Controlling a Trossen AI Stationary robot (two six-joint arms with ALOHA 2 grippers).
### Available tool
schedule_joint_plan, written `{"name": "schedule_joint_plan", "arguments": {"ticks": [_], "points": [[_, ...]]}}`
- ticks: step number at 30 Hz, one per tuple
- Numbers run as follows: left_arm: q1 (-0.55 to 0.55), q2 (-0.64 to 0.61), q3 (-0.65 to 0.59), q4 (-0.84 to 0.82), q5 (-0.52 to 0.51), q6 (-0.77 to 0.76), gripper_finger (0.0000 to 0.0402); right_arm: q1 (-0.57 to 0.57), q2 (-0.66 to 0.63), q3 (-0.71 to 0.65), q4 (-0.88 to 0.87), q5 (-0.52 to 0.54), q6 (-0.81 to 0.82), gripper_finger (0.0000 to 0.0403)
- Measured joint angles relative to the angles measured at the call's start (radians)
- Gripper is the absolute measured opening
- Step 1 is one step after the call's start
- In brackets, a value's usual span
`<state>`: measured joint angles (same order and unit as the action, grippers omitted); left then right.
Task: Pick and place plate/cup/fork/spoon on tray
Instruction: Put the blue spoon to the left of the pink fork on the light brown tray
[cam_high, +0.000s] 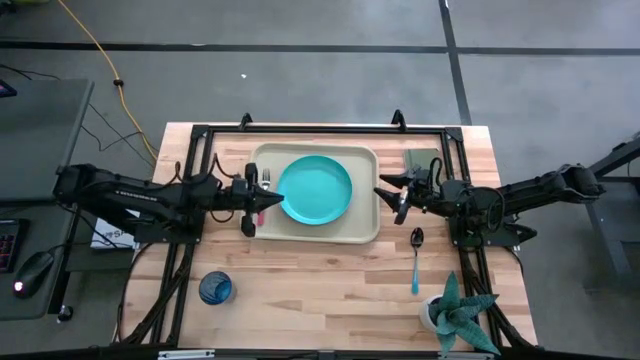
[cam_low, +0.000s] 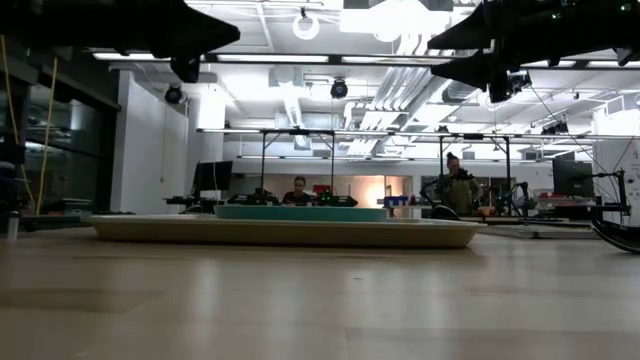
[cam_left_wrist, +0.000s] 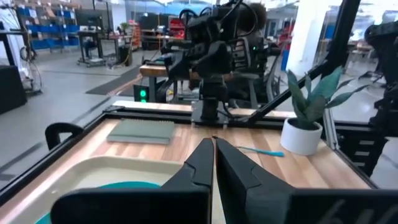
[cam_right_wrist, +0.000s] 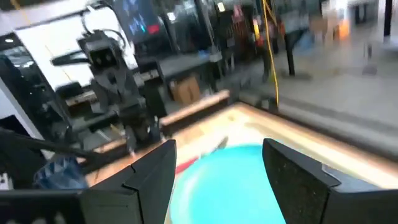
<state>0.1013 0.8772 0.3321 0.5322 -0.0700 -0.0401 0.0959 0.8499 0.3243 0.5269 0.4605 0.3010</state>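
The turquoise plate (cam_high: 315, 190) lies flat on the beige tray (cam_high: 365, 232). The red-handled fork (cam_high: 266, 181) lies on the tray's left part beside the plate, and it also shows in the right wrist view (cam_right_wrist: 202, 155). My left gripper (cam_high: 262, 200) hovers high over the fork, shut and empty (cam_left_wrist: 214, 155). My right gripper (cam_high: 385, 192) hovers high over the tray's right rim, open and empty (cam_right_wrist: 217, 168). The light-blue spoon (cam_high: 416, 258) lies on the table right of the tray. The dark-blue cup (cam_high: 215, 288) stands upright at the near left.
A grey-green pad (cam_high: 422, 160) lies at the far right of the table. A potted plant (cam_high: 460, 315) stands at the near right corner, just beyond the spoon's handle end. A black frame (cam_high: 300, 128) runs around the table's edges. People are in the room behind (cam_low: 297, 190).
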Motion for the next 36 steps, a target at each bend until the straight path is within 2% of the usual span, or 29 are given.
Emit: {"name": "schedule_joint_plan", "arguments": {"ticks": [3, 7, 9, 12, 15, 20, 26, 36], "points": [[0.000, -0.004, -0.006, 0.026, -0.001, -0.029, 0.0000, 0.006, 0.001, 0.098, -0.243, -0.010, 0.093, 0.0231], [0.000, -0.021, -0.004, 0.032, -0.002, -0.062, 0.0000, 0.034, 0.069, 0.297, -0.818, 0.068, 0.322, 0.0231], [0.000, -0.028, -0.004, 0.024, -0.002, -0.062, 0.0000, 0.046, 0.121, 0.375, -1.080, 0.071, 0.446, 0.0231], [-0.001, -0.031, -0.004, 0.020, 0.004, -0.063, 0.0000, 0.079, 0.188, 0.417, -1.382, -0.069, 0.635, 0.0231], [-0.004, -0.031, -0.004, 0.016, 0.014, -0.063, 0.0000, 0.144, 0.233, 0.396, -1.526, -0.180, 0.806, 0.0231], [-0.006, -0.031, -0.004, 0.011, 0.018, -0.065, 0.0000, 0.264, 0.265, 0.305, -1.510, -0.260, 0.977, 0.0231], [-0.006, -0.031, -0.004, 0.017, 0.018, -0.062, 0.0001, 0.328, 0.265, 0.229, -1.461, -0.238, 1.064, 0.0231], [-0.006, -0.031, -0.004, 0.016, 0.018, -0.062, 0.0003, 0.338, 0.264, 0.073, -1.207, -0.221, 1.045, 0.0231]]}}
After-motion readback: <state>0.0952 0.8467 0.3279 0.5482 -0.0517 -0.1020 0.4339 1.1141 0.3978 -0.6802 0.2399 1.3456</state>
